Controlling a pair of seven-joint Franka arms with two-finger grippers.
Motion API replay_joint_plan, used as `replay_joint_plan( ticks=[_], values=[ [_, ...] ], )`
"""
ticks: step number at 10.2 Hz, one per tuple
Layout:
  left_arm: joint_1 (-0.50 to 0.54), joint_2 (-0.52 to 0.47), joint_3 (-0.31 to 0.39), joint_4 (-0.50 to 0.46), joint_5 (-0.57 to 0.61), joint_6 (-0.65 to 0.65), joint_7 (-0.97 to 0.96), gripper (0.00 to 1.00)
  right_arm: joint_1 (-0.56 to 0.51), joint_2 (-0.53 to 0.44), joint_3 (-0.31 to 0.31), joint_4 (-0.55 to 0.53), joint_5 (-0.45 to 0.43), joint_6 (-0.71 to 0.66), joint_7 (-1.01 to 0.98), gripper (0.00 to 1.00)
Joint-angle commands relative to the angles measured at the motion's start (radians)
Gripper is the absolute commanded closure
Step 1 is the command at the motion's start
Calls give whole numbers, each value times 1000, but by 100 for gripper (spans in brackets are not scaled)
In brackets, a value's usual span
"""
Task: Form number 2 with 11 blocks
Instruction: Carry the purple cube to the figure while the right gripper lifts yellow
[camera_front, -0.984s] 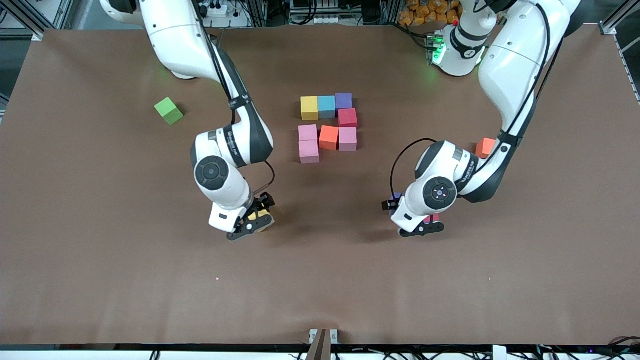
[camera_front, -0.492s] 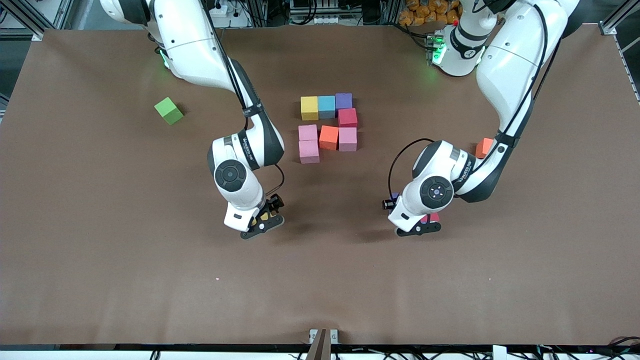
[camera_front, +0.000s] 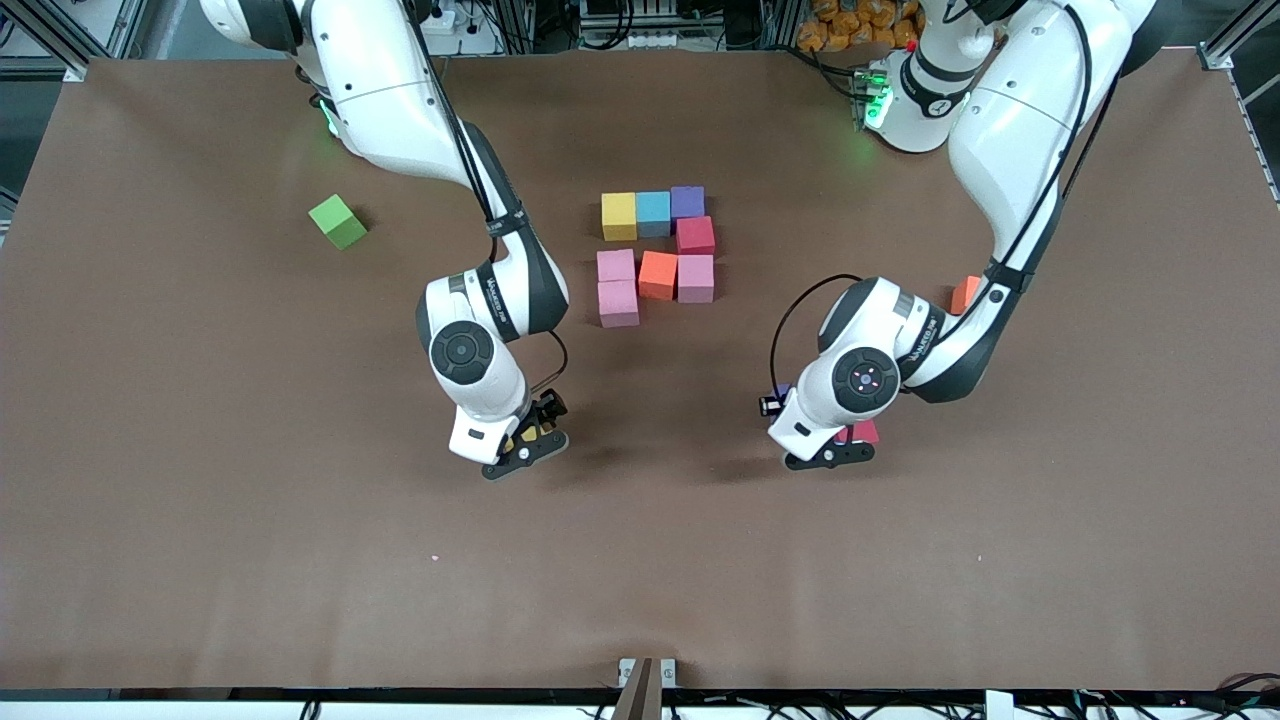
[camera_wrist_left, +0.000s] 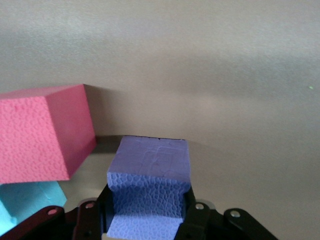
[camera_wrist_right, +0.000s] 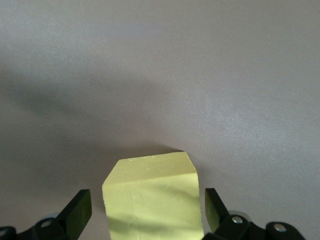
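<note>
Eight blocks form part of the number 2 (camera_front: 655, 250) mid-table: yellow (camera_front: 619, 216), light blue (camera_front: 653, 212), purple (camera_front: 687, 201), red (camera_front: 695, 235), orange (camera_front: 657, 274) and three pink ones. My left gripper (camera_front: 832, 452) (camera_wrist_left: 149, 202) is low at the table, nearer the camera than the figure, shut on a purple block (camera_wrist_left: 150, 160). A red block (camera_front: 862, 432) (camera_wrist_left: 45, 132) lies right beside it. My right gripper (camera_front: 520, 447) (camera_wrist_right: 146, 205) is open and straddles a yellow block (camera_wrist_right: 152, 197), with a gap on each side.
A green cube (camera_front: 337, 221) lies alone toward the right arm's end of the table. An orange block (camera_front: 965, 294) is half hidden by the left arm's forearm.
The left gripper has closed on the purple block. The right gripper has shifted toward the table's middle and now straddles the yellow block, still open.
</note>
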Motion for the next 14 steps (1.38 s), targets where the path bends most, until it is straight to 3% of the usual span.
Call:
replay_joint_plan(
  ticks=[1, 2, 3, 6, 9, 10, 14],
  values=[
    [-65, -43, 1, 8, 21, -11, -13, 81, -2, 3, 1, -38, -8, 58, -65, 42],
    [-114, -72, 1, 17, 19, -24, -20, 83, 0, -2, 1, -48, -8, 72, -76, 86],
    [-161, -90, 3, 34, 19, -48, -54, 83, 9, -10, -1, -40, -8, 63, -63, 100],
    [-278, -72, 12, 169, 2, -117, -134, 88, 6, -49, -22, -33, -6, -2, -68, 100],
    [-341, -26, 26, 250, 1, -107, -175, 87, -2, -73, -116, 33, 1, -172, -111, 98],
    [-367, -6, 36, 266, 1, -102, -188, 87, -8, -73, -149, 61, 7, -228, -151, 96],
    [-453, 74, 90, 289, -15, -39, -231, 87, -83, -116, -162, 70, 7, -293, -207, 96]
  ],
)
